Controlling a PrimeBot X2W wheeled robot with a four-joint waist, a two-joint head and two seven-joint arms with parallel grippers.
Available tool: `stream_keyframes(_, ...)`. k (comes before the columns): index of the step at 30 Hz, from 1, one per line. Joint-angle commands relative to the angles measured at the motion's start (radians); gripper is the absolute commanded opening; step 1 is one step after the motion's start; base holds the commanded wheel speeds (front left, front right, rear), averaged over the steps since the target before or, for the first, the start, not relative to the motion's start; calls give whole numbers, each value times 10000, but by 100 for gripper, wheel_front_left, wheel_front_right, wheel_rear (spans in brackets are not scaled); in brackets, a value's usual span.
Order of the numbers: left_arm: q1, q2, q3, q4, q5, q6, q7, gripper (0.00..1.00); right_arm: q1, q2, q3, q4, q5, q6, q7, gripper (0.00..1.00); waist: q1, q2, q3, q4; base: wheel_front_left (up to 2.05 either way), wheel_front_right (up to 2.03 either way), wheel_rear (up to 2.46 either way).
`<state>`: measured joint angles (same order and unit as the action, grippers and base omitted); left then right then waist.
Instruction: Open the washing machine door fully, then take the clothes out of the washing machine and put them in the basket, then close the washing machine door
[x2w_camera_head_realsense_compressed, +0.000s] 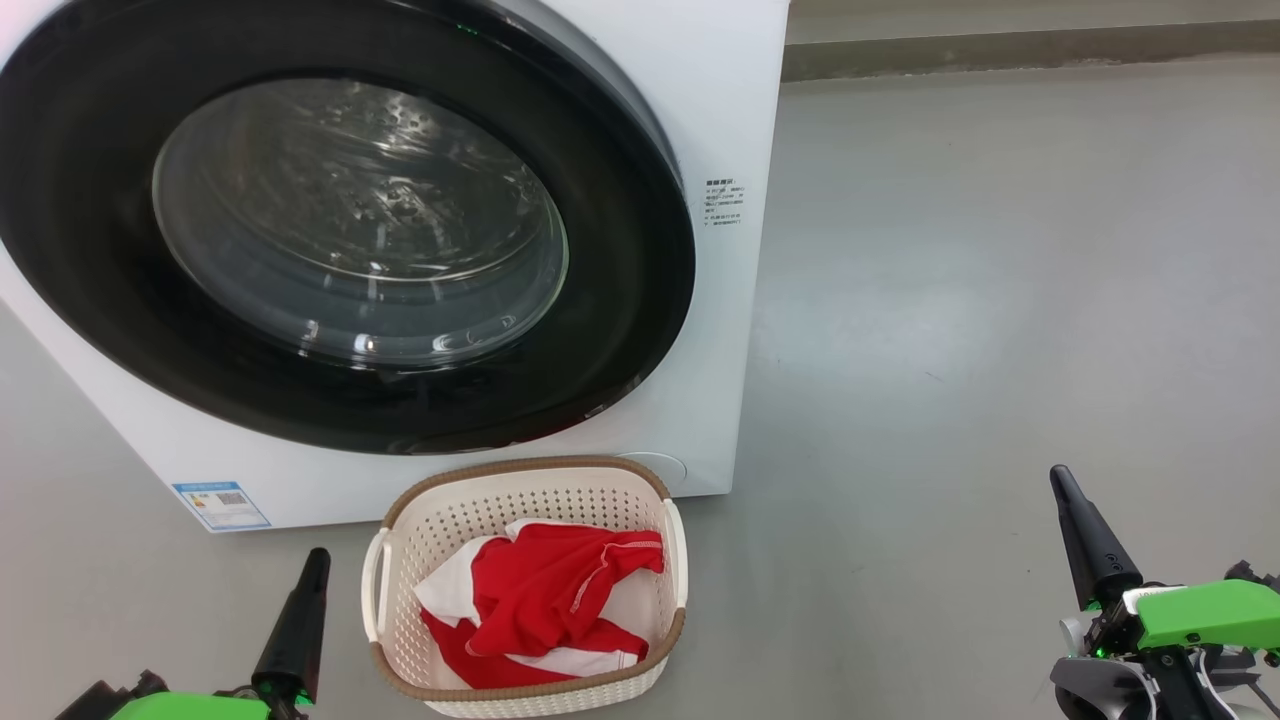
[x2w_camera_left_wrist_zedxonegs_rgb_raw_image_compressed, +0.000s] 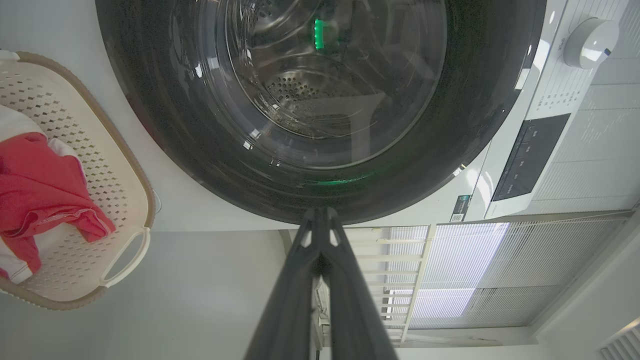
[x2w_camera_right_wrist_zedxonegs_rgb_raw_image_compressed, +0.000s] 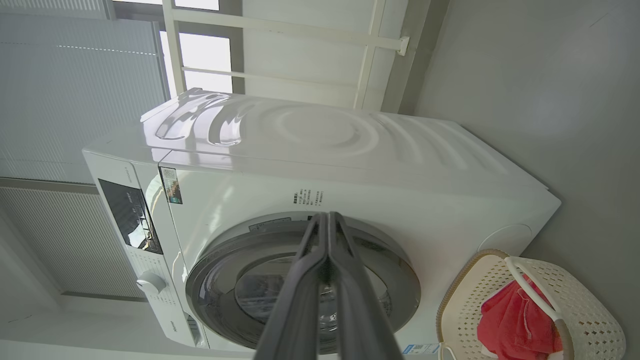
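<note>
My jaws are clenched empty, left gripper (x2w_camera_head_realsense_compressed: 315, 568) lower left, right gripper (x2w_camera_head_realsense_compressed: 1064, 490) lower right. They are parked clear, I judge, because the bright red clothes (x2w_camera_head_realsense_compressed: 560, 590) lie in the cream perforated plastic basket (x2w_camera_head_realsense_compressed: 530, 466) at bottom centre and the black-rimmed round glass door (x2w_camera_head_realsense_compressed: 640, 250) looks shut on the white washing machine (x2w_camera_head_realsense_compressed: 725, 90).

Laundry corner: washing machine (x2w_camera_head_realsense_compressed: 720, 120), basket (x2w_camera_head_realsense_compressed: 640, 480)

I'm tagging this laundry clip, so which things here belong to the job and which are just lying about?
Job: washing machine; washing machine door, shut; clothes, in the basket.
Just there: floor; white railing; window blinds.
</note>
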<state>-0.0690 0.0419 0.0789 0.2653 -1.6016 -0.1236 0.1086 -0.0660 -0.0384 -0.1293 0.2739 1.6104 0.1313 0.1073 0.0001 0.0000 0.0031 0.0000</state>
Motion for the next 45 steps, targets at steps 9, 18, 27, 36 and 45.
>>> stream_keyframes(9, -390, 83, 347, -202, -72, -71, 45, 0, -420, -121, 149, -291, -24, -6, 65, 0, 0, 0, 0, 0, 0, 0, 0)
stream_keyframes(18, -390, 83, 347, -202, -72, -71, 45, 0, -420, -121, 148, -291, -25, -6, 65, 0, 0, 0, 0, 0, 0, 0, 0)
stream_keyframes(27, -390, 83, 347, -202, -72, -71, 44, 0, -420, -120, 147, -291, -25, -6, 66, 0, 0, 0, 0, 0, 0, 0, 0)
stream_keyframes(36, -390, 83, 347, -203, -72, -71, 44, 0, -420, -120, 147, -291, -26, -6, 66, 0, 0, 0, 0, 0, 0, 0, 0)
stream_keyframes(45, -390, 83, 347, -203, -72, -71, 44, 0, -420, -120, 146, -291, -26, -6, 66, 0, 0, 0, 0, 0, 0, 0, 0)
